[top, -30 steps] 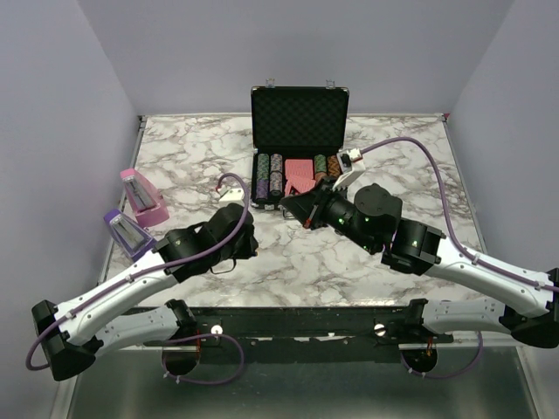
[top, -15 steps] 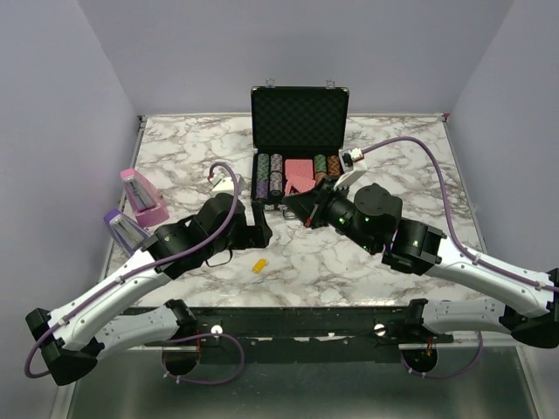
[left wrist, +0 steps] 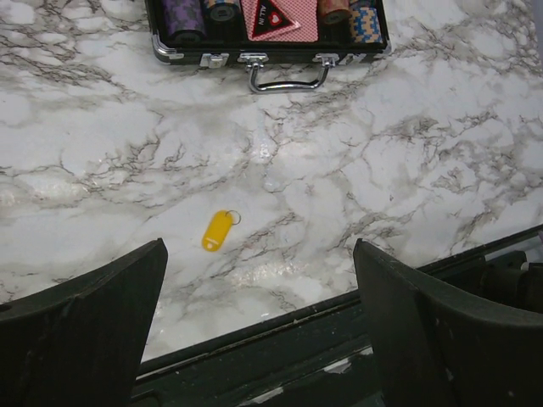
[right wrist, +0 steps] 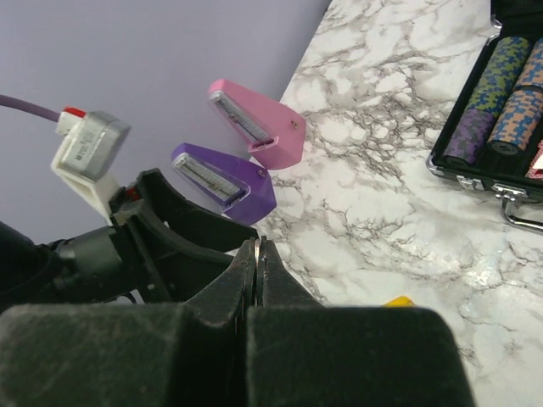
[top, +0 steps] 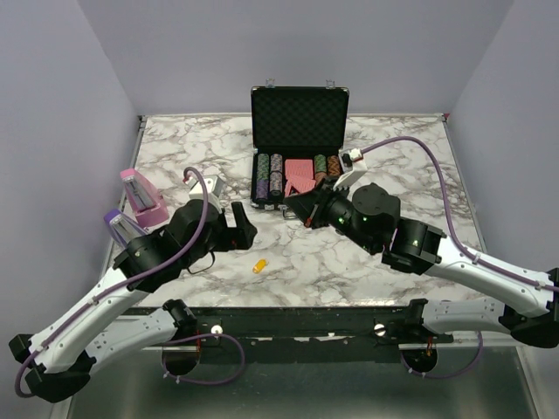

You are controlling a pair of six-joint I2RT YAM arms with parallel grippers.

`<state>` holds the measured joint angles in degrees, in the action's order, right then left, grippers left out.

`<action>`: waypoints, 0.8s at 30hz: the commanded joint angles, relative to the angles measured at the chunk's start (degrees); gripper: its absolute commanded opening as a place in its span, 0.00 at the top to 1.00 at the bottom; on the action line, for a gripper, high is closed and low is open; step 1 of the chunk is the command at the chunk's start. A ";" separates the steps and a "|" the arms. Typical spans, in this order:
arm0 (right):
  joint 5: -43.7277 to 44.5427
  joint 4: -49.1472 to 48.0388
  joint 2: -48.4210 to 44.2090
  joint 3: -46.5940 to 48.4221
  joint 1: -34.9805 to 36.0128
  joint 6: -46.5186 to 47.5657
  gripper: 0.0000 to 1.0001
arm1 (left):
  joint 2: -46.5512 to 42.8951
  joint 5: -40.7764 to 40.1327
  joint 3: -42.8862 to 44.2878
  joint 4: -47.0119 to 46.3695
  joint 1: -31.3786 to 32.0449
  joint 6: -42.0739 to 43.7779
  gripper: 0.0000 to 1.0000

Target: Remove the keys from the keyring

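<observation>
Hovering with jaws spread wide, the left gripper (top: 242, 223) hangs close to the yellow keyring (top: 258, 264), which lies loose on the marble table (top: 349, 262), near the front edge and well short of the black chip case (top: 300, 118). The right gripper (top: 299, 208) is clenched in the air just before the case. The left wrist view shows tag and small ring bare of keys. Only the right wrist view shows a thin pale sliver (right wrist: 257, 248) at the pinched seam, possibly a key. Separation looks done; next comes setting that piece down.
</observation>
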<state>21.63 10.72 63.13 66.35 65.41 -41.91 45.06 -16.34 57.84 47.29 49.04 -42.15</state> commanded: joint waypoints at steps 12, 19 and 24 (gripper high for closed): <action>5.01 17.48 6.47 7.13 -0.80 4.12 0.99 | -9.46 -3.26 -5.28 5.88 -4.56 9.54 0.01; -3.94 23.91 8.68 5.29 -10.37 3.06 0.99 | -14.38 -4.05 -8.62 6.41 -5.18 10.51 0.01; -8.44 24.00 6.39 0.46 -15.83 0.78 0.99 | -18.51 -3.35 -9.94 4.40 -5.18 11.74 0.01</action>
<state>18.41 31.55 71.72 69.84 52.05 -39.18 29.80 -18.70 48.88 52.84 44.21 -32.60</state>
